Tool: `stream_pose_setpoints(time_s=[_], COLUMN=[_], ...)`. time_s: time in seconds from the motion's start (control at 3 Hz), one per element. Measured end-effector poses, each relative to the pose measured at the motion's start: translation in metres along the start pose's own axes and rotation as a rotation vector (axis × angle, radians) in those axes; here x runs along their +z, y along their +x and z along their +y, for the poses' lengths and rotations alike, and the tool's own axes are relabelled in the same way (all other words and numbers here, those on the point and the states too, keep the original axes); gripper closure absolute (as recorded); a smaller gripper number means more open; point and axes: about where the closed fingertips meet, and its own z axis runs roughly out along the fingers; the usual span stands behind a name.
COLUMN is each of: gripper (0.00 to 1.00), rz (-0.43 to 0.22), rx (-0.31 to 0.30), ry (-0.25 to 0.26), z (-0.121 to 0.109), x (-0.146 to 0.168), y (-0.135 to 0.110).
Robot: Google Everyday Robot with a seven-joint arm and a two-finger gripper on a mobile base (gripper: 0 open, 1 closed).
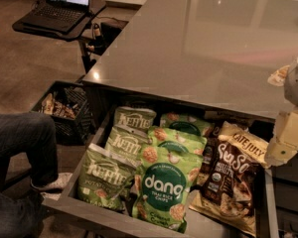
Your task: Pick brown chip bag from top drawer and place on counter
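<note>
Gripper (287,142) is hanging at the right edge of the camera view, over the right end of the top drawer (79,213) and just below the front edge of the counter (188,48); whether it is wide or narrow cannot be told. The brown chip bag (233,182) is lying flat in that same right end, immediately to the gripper's left and a little lower, with its tan top band nearest the gripper. Its long axis is running from the back of the drawer toward the front, slightly slanted. A short reach down and leftward is probably all the grasp is needing. The green dang bag (164,187) is crowding its left side, with the Kettle bags (131,133) beyond. The counter is lying glossy behind. A person's leg (20,143) is resting beside a black wire crate (64,108).
</note>
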Motion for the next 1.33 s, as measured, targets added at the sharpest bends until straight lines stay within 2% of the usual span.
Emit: stream_pose_setpoints(time_s=[0.33,1.0,1.33], gripper=[0.0,0.0,0.0], rz=[0.015,0.093,0.096], rx=[0.054,0.158,0.162], ry=[-0.004,-0.047,-0.049], z=[0.012,0.023,0.024], x=[0.018,0.075,0.076], y=[0.018,0.048,0.049])
